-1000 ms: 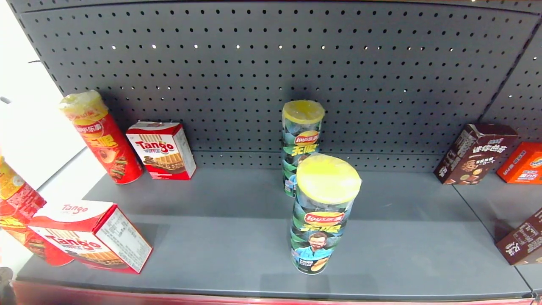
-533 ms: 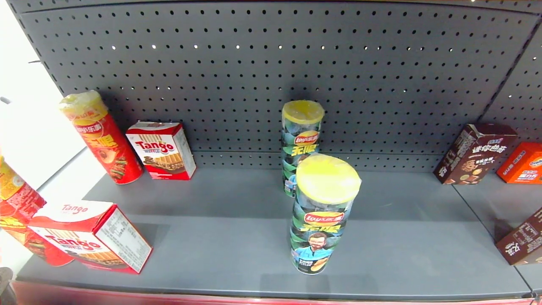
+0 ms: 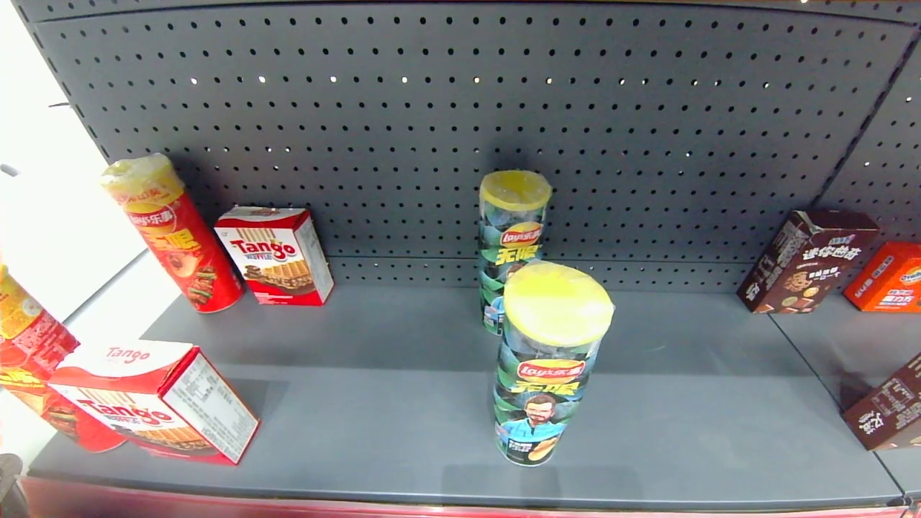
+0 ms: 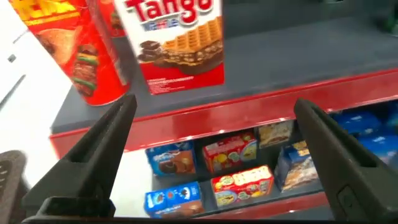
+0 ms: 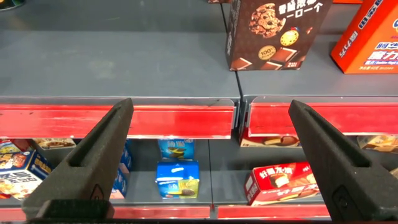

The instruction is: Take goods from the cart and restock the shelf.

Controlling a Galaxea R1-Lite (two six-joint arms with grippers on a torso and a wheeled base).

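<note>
Here we see the grey shelf (image 3: 403, 403) with its goods standing on it. A front green chip can (image 3: 547, 367) is upright at the middle, near the front edge. A rear green chip can (image 3: 512, 237) is upright just behind it, close to the pegboard back (image 3: 432, 108). On our left a red chip can (image 3: 173, 234) stands at the back beside a rear wafer box (image 3: 277, 255). A front wafer box (image 3: 155, 403) sits at the front left corner, partly hiding a second red can (image 3: 29, 345) at the shelf's end. On our right a brown cookie box (image 3: 806, 262) and an orange box (image 3: 888, 277) stand at the back, with a second brown box (image 3: 888, 414) nearer the front. Our left gripper (image 4: 214, 104) hangs before the shelf's red front strip (image 4: 249, 118), below the front wafer box, its jaws spread wide with nothing between them. Our right gripper (image 5: 211, 104) faces the same strip near the brown cookie box, its jaws equally wide and empty. Beneath the strip, blue packets (image 5: 177, 177) and a red packet (image 5: 280, 180) lie on a lower level.
</note>
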